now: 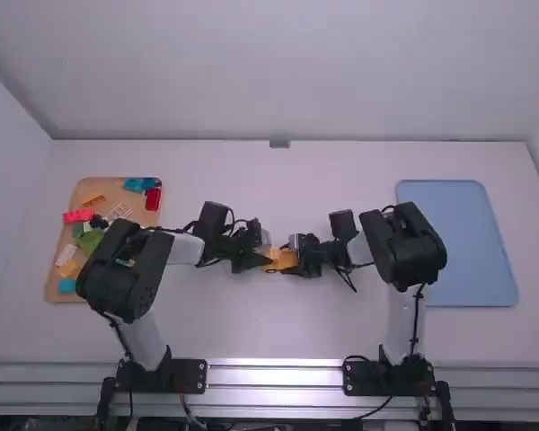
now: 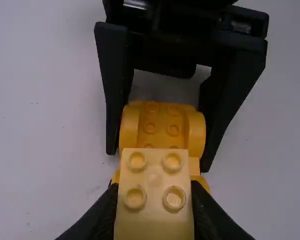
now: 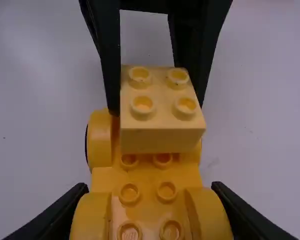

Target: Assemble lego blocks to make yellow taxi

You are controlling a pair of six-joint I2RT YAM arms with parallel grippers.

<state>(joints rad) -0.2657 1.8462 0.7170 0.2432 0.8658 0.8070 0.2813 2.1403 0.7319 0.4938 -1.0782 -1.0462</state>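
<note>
Left gripper [image 1: 263,259], right gripper [image 1: 293,261]: at yellow piece [image 1: 278,259] | tan tray [image 1: 115,187], left: mixed blocks [image 1: 153,198] | blue tray [image 1: 463,242], right

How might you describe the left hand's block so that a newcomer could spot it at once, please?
Midway across the white table, the left hand meets the right hand. The right hand grips a deep yellow base, and the left hand holds the block over one end of it. The block is paler, with four studs on top; the base has rounded fenders.

White table [image 1: 278,328], tan tray [image 1: 136,206], blue tray [image 1: 472,242] (well apart)
</note>
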